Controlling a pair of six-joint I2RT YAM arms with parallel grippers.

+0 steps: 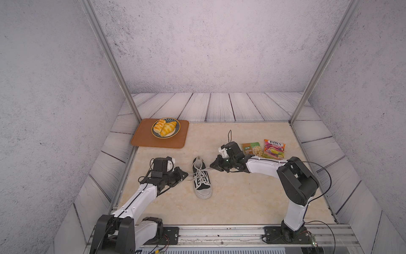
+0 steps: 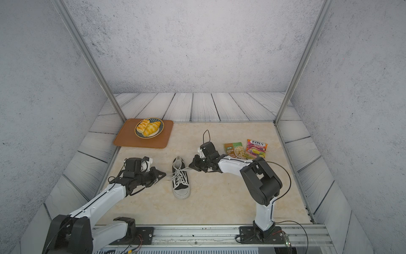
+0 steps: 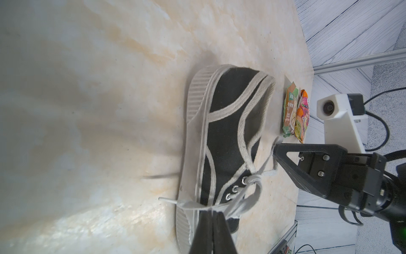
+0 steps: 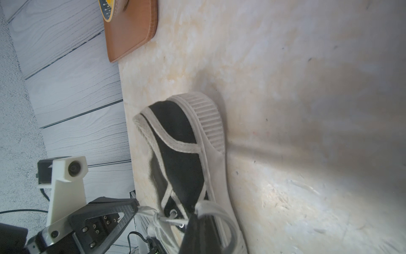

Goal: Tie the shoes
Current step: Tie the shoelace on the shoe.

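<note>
The black canvas sneaker (image 1: 202,178) stood upright on its sole near the middle of the marble-patterned tabletop (image 1: 241,198). Its toe cap pointed toward the robot bases and its heel opening toward the back wall. It had a ribbed white rubber sole, a white toe cap, pale piping along the seams and collar, and ringed eyelets (image 3: 235,188). The flat white laces (image 1: 198,173) crossed above the tongue, with one strand drawn out to each side. The left gripper (image 1: 187,176) sat just beside the sneaker on the left, its fingers clenched on one strand. The right gripper (image 1: 211,165) sat just beside it on the right, its fingers clenched on the other strand. Two snack packets (image 1: 263,149) lay behind the right arm, well apart from the sneaker.
</note>
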